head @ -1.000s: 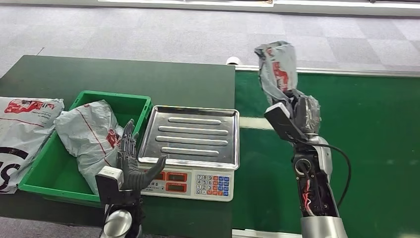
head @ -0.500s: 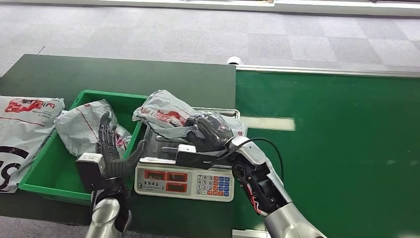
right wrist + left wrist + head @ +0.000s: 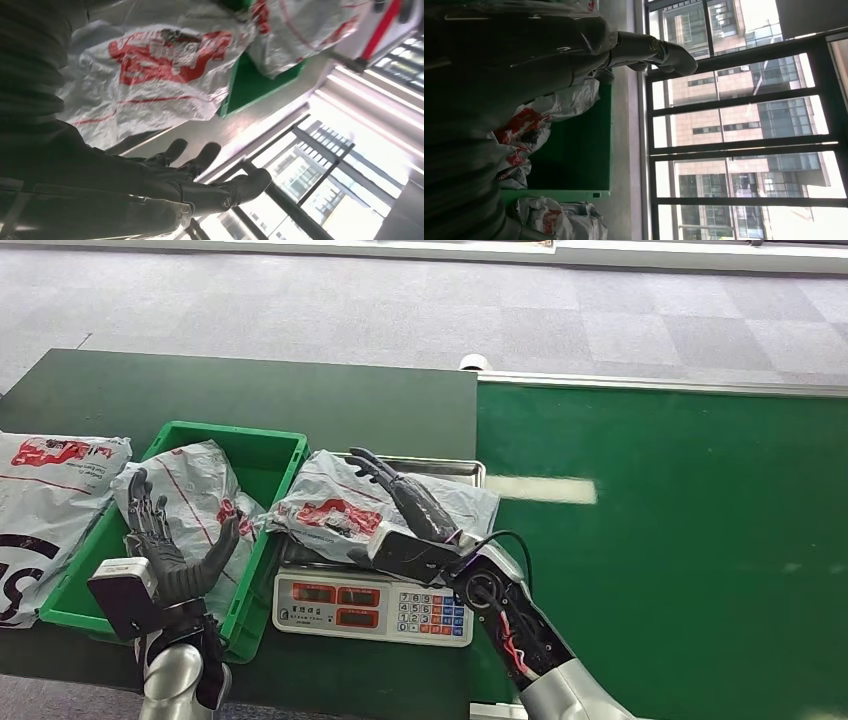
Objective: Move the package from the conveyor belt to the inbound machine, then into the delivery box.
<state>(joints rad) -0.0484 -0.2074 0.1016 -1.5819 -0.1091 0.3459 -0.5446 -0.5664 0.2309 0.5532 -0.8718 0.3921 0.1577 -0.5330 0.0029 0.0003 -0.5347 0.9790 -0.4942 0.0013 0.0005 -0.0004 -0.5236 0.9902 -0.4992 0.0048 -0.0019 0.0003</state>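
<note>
Green table: package (image 3: 340, 512) laid overhanging the scale tray (image 3: 455, 472), right hand (image 3: 405, 502) spread above, left hand (image 3: 165, 545) splayed empty; slide-off risked.

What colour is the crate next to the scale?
Green; the crate shows best in the head view.

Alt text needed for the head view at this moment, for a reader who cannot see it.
A grey package lies on the scale's steel tray, with the robot's right hand open above it, fingers extended. The left hand is raised, open, over a green bin holding another package; the green conveyor belt runs to the right.
</note>
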